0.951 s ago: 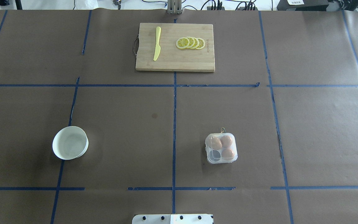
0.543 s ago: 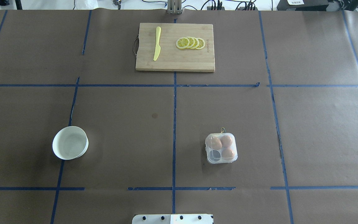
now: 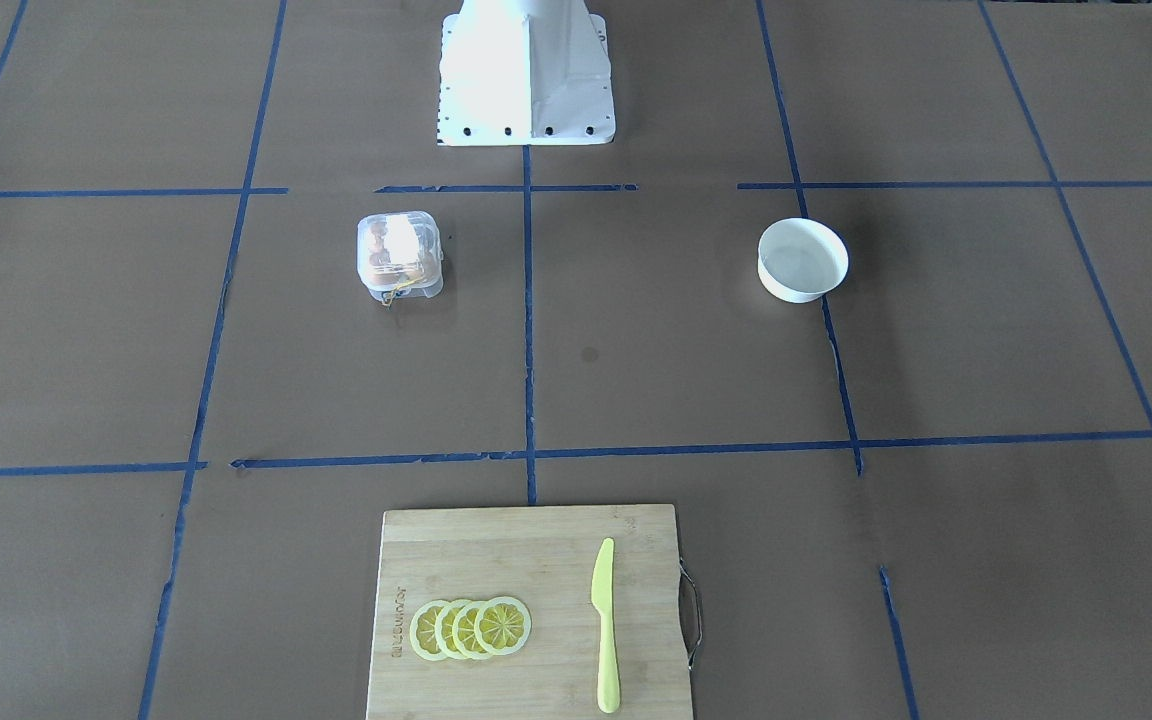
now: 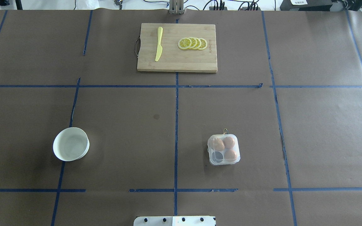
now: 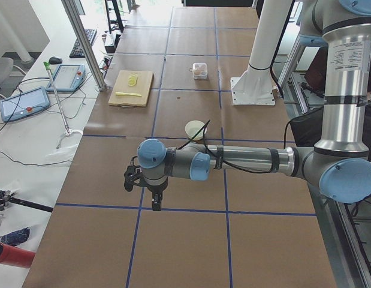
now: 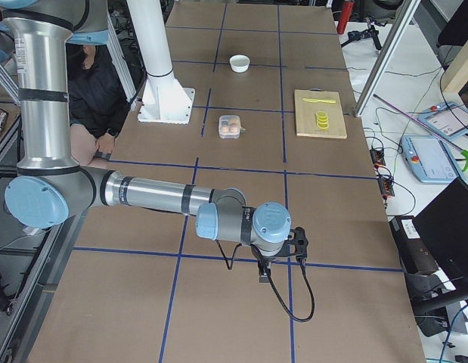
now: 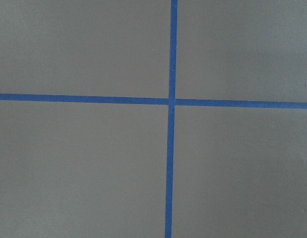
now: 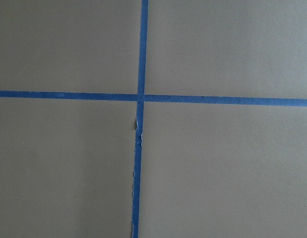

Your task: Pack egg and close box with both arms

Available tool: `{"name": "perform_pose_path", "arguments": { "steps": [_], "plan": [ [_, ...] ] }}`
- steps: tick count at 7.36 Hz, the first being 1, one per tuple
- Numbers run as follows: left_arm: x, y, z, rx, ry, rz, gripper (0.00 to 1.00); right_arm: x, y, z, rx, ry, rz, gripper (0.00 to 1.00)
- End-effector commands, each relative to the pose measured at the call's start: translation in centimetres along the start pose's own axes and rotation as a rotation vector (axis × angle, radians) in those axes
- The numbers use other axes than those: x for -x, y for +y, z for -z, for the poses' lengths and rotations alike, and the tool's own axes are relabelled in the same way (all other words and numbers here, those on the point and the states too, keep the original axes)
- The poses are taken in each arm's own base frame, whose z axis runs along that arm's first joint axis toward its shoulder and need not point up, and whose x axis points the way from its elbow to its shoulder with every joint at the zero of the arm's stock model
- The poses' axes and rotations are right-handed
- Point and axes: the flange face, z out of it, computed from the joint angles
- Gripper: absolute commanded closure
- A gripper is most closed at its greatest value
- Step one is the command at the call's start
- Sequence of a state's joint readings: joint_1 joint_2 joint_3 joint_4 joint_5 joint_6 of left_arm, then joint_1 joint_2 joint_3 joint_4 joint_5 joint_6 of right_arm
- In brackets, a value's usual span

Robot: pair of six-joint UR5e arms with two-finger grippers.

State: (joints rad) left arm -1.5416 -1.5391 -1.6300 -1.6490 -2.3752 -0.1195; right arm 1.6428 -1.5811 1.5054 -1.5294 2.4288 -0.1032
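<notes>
The clear egg box (image 4: 223, 150) stands on the brown table right of centre, near the robot. It holds three tan eggs (image 4: 228, 142); its near-left cup (image 4: 218, 156) is empty. The clear lid seems to lie over the cups. The box also shows in the front view (image 3: 399, 255). My left gripper (image 5: 155, 203) hangs over the table's far left end, far from the box. My right gripper (image 6: 262, 274) hangs over the far right end. Both show only in the side views, so I cannot tell if they are open or shut. Both wrist views show only brown paper and blue tape.
A white bowl (image 4: 71, 143) stands at the left. A wooden cutting board (image 4: 177, 61) at the far middle carries a yellow knife (image 4: 159, 44) and lemon slices (image 4: 193, 43). The white base block (image 4: 174, 220) is at the near edge.
</notes>
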Motion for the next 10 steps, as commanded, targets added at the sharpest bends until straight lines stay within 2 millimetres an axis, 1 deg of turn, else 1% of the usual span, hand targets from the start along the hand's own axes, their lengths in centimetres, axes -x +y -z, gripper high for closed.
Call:
{"name": "perform_pose_path", "arguments": {
  "steps": [1, 6, 10],
  "plan": [
    [0.00, -0.04, 0.00, 0.000, -0.001, 0.000, 0.00, 0.09, -0.07, 0.07, -0.002, -0.002, 0.003, 0.00],
    [0.03, -0.04, -0.04, 0.000, 0.001, 0.000, 0.00, 0.27, -0.19, 0.18, -0.005, -0.008, 0.008, 0.00],
    [0.03, -0.04, -0.15, 0.002, 0.001, 0.000, 0.00, 1.04, 0.12, 0.80, -0.017, -0.009, 0.020, 0.00]
  ]
}}
